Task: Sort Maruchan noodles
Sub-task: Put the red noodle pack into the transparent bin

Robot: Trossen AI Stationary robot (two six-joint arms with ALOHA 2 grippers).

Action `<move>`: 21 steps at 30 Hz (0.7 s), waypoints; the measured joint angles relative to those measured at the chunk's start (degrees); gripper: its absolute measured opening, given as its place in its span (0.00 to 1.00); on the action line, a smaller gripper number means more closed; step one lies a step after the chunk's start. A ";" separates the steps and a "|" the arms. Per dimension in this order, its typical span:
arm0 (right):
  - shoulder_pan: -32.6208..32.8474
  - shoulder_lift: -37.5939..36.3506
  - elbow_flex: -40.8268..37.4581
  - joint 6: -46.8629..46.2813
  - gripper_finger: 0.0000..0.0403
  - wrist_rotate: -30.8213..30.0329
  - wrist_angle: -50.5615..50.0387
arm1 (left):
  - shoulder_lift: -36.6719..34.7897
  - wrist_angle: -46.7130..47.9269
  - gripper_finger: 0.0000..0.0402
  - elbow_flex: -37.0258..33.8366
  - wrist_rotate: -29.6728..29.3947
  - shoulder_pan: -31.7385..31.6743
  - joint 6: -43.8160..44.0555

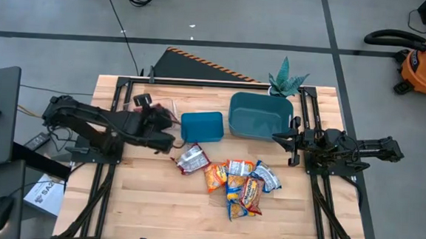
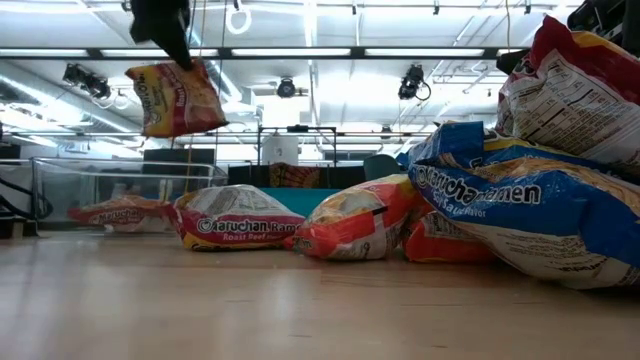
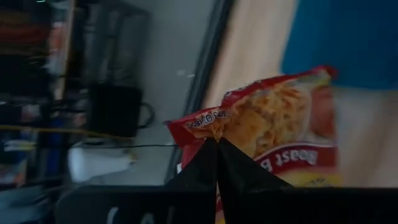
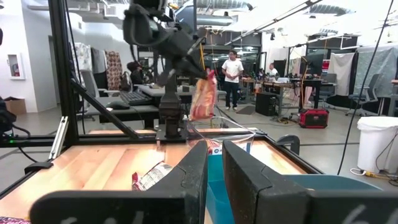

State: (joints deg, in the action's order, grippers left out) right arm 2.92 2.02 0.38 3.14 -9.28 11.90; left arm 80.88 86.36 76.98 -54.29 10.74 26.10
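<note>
Red crinkly plastic ramen packet [image 3: 273, 124] is pinched by one edge in the closed left gripper [image 3: 216, 142], hanging lengthwise just beside the small teal bin [image 1: 201, 126]. Right gripper [image 4: 214, 162] is parked slightly parted, farther away.

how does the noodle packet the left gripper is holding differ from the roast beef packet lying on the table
The held packet hangs in the air, pinched at one edge by the left gripper; the lying packet rests flat on the table. In the low view the held one shows an orange-yellow face, the lying one a silvery top. Both are red-edged Maruchan packets.
</note>
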 joint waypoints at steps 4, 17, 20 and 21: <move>0.00 0.00 -0.02 0.00 0.14 0.00 0.00 | 0.00 -0.45 0.01 -3.42 0.31 -5.11 -3.78; 0.00 0.00 -0.02 0.00 0.14 0.00 -0.02 | 0.02 -10.40 0.01 -15.35 13.95 -16.13 -16.55; 0.00 0.00 0.00 0.00 0.14 0.00 0.00 | 0.02 -17.23 0.01 -16.56 14.29 -17.37 -20.13; 0.00 0.00 0.00 0.00 0.14 0.00 -0.02 | 0.01 -19.18 0.01 -16.91 15.13 -17.89 -21.16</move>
State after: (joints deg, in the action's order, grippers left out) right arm 2.92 2.02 0.38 3.14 -9.28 11.88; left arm 80.89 67.18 60.07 -39.16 -7.14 4.95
